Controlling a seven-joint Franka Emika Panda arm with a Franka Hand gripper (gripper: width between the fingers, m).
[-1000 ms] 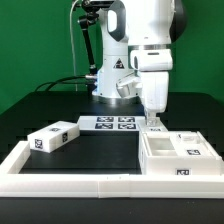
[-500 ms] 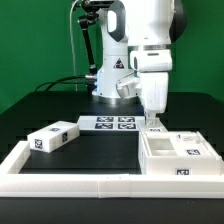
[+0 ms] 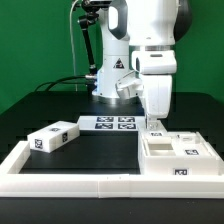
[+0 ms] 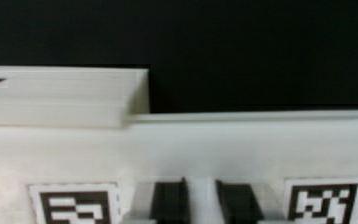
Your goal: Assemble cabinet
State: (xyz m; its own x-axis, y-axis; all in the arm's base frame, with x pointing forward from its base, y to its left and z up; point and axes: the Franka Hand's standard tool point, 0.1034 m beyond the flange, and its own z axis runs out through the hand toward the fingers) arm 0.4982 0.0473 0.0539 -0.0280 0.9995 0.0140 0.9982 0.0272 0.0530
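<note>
Exterior view: on the black desk [image 3: 100, 150] there is one loose white block [image 3: 55, 137] at the exterior view's left, lying flat with a marker tag on its near end. One long low border frame [image 3: 70, 182] runs along the near edge. Right of the block, farther back, lies one marker board [image 3: 112, 123] printed with four tags. Right again, one arm comes down and ends in one claw [image 3: 154, 124]. At the exterior view's right sits one cabinet body [image 3: 176, 160], open side up, with three tags visible on it.

The claw hangs over the body's far left corner, its tips at or just above the rim there; contact is unclear. Its fingers stand nearly closed.

In the wrist view, blurred white plastic carries two tags [image 4: 78, 205], with dark desk beyond.
</note>
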